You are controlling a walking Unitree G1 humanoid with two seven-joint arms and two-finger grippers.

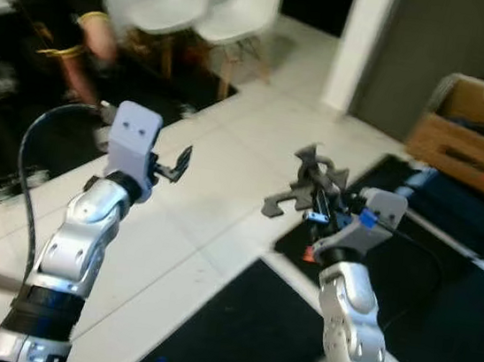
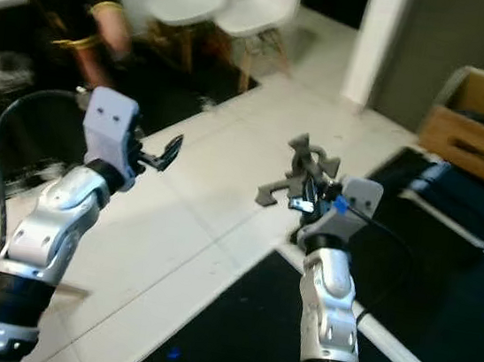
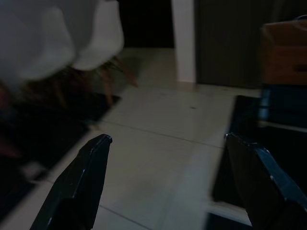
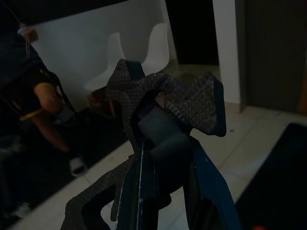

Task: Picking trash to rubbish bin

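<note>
the right gripper (image 1: 318, 200) is reaching forward, clamping a grey foam scrap (image 1: 305, 188) above the white tiled floor (image 1: 213, 195); the left gripper (image 1: 175, 165) is hovering raised, fingers spread.

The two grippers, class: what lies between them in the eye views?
Between the open left gripper and the right gripper, shut on a grey foam scrap, lies bare white tile floor, seen in the left eye view.
</note>
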